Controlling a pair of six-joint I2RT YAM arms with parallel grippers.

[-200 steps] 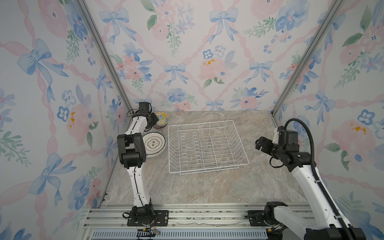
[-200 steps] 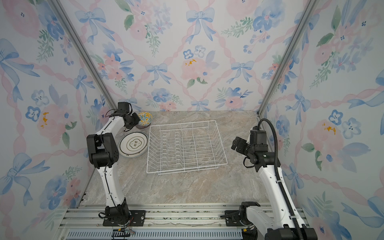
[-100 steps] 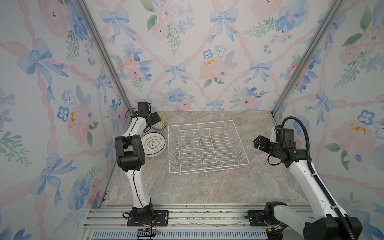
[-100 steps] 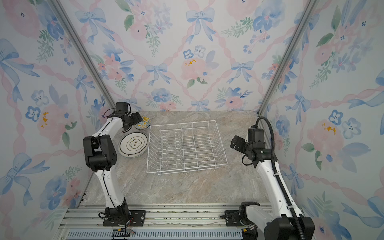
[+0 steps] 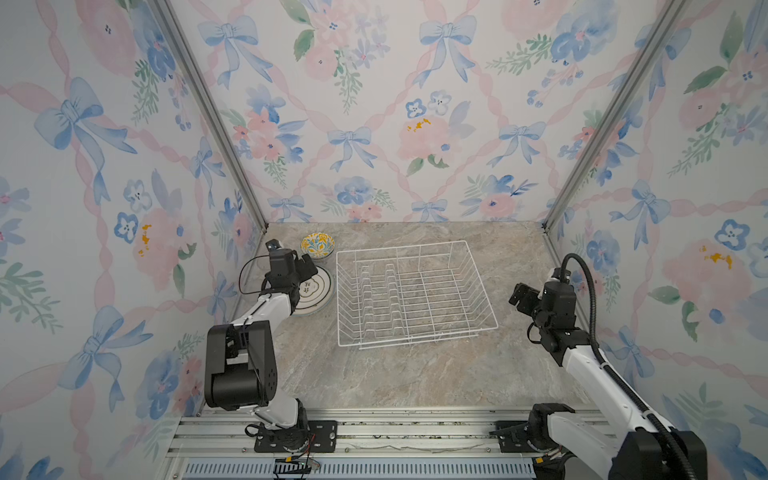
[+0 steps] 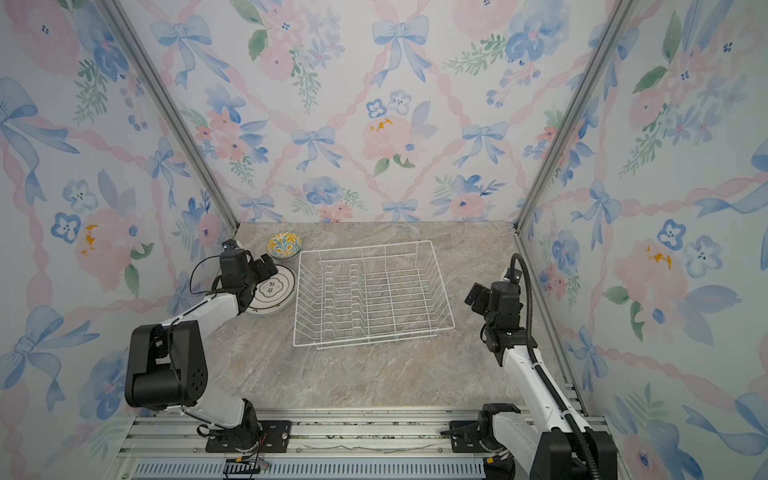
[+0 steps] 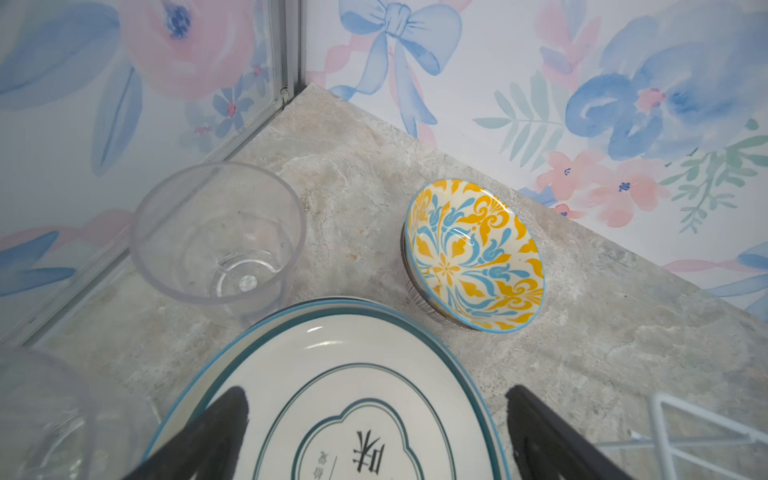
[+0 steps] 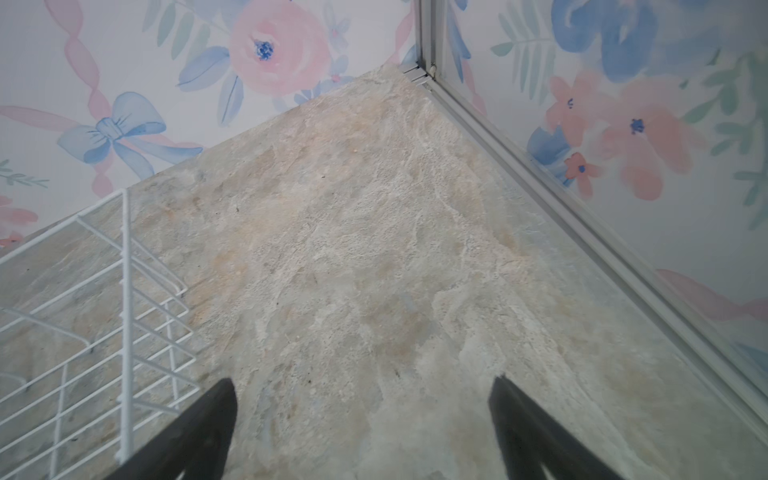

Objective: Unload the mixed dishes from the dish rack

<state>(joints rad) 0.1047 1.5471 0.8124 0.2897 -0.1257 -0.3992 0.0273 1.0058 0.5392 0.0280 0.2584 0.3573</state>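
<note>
With the dish rack (image 5: 411,291) bare mid-frame and dishes (image 5: 313,286) stacked at its left, unloading looks complete; left gripper (image 7: 374,432) and right gripper (image 8: 361,419) both spread, holding nothing.

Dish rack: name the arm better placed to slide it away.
Right. The right hand hangs open beside the dish rack with bare table between; the left hand, also open, is over the stacked plates.

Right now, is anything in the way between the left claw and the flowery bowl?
Nothing visible stands between them. The left gripper hangs open above the stacked plates, and the yellow-blue bowl sits just past the plates' rim on the table.
</note>
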